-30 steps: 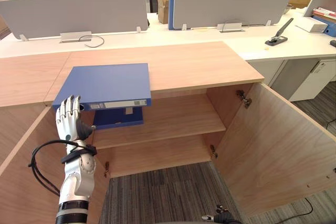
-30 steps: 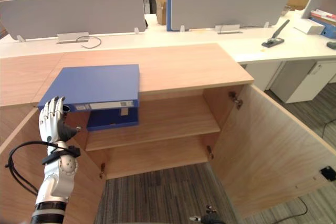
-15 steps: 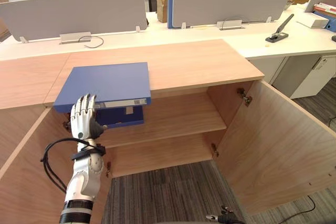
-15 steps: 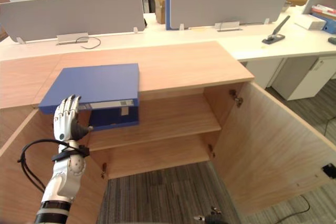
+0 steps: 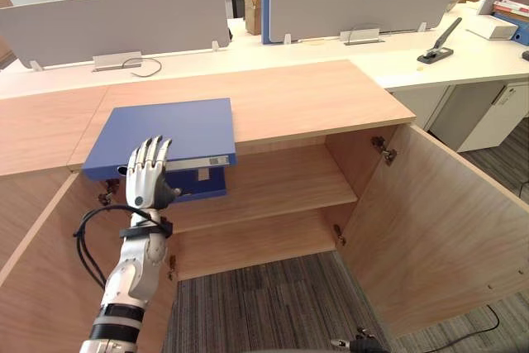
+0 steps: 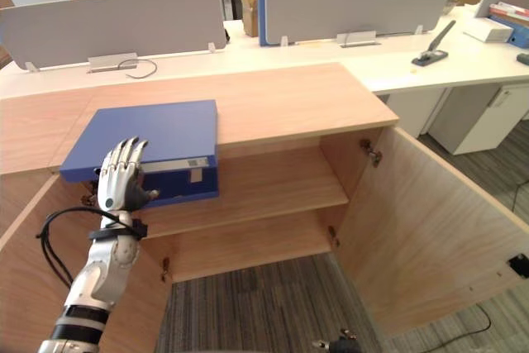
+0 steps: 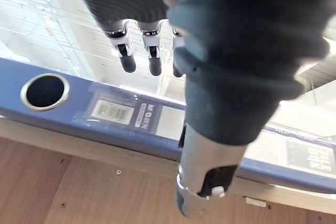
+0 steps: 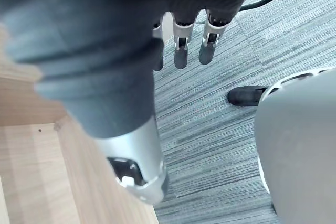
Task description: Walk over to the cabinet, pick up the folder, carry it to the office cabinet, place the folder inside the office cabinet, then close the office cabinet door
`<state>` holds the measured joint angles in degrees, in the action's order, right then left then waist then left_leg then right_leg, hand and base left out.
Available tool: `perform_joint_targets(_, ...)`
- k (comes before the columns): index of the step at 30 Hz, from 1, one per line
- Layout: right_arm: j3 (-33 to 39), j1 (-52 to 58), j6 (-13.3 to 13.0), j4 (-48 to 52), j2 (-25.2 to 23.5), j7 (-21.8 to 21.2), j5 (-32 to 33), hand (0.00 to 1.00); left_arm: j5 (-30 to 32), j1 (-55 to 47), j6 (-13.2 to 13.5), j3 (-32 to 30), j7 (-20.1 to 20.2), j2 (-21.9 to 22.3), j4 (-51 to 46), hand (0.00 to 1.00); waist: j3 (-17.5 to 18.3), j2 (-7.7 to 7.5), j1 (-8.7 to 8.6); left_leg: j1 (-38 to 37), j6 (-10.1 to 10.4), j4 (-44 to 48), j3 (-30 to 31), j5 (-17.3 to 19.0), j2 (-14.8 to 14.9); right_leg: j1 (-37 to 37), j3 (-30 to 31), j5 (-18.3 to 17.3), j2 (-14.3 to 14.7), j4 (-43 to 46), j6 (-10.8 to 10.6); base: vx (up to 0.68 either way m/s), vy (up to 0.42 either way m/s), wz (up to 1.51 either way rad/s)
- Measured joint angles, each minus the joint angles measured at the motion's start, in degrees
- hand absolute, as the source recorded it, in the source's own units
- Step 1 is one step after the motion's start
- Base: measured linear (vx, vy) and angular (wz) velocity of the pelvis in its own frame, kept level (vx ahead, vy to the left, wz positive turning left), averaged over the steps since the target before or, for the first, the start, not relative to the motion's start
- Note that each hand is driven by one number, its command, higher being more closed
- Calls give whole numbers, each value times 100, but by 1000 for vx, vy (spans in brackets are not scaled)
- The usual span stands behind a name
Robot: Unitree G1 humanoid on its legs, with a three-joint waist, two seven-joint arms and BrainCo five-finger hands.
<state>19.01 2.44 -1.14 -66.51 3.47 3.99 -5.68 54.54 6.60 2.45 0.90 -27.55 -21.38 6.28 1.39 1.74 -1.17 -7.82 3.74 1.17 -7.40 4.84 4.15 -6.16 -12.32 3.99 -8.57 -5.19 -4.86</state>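
Nearest me, down by the grey carpet (image 8: 210, 129), the right hand (image 8: 180, 45) hangs with its fingers loose and slack, nothing in it. A little further in, both doors of the wooden cabinet (image 5: 289, 101) stand open, the right door (image 5: 438, 229) swung well out, and the two shelves (image 5: 264, 188) inside are in plain sight.

The left hand (image 5: 147, 175) is raised in front of the cabinet's left half, fingers straight and fanned, grasping nothing. Its fingertips (image 7: 154, 65) come up before the labelled spine of the blue folder (image 5: 161, 130); I cannot tell whether they touch it. The folder lies flat on the cabinet top, at the left, its spine jutting over the front edge. Just under it, something else blue (image 5: 194, 183) sits on the upper shelf.

Behind the cabinet runs a white desk (image 5: 248, 51) with grey divider screens (image 5: 116, 22), and a black stapler (image 5: 438, 51) lies off to the right.
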Motion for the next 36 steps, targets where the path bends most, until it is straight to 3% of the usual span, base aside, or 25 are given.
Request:
perform_joint_targets(9, 244, 48, 66, -63, 74, -2, 2, 0, 124, 423, 162, 257, 107, -421, 395, 0, 2, 4, -131, -11, 1, -12, -27, 0, 2, 9, 10, 3, 1, -1, -5, 0, 0, 0)
perform_joint_targets(32, 683, 45, 136, -67, 311, -8, 61, 0, 220, 925, 323, 722, 359, -825, 1405, 0, 9, 51, -249, -7, 1, -21, -80, 0, -1, 52, 29, 19, 2, -1, -9, 0, 0, 0)
perform_joint_targets(33, 688, 49, 138, -71, 311, -9, 62, 0, 220, 985, 336, 723, 379, -838, 1453, 100, 8, 52, -246, -5, 1, -21, -85, 0, -1, 58, 33, 27, 2, -1, -8, 0, 0, 0)
perform_joint_targets(36, 708, 43, 143, -72, 311, -17, 65, 0, 217, 1159, 350, 724, 402, -882, 1531, 100, 10, 57, -243, -5, 1, -21, -117, 0, -3, 76, 51, 53, 3, -1, -5, 0, 0, -5)
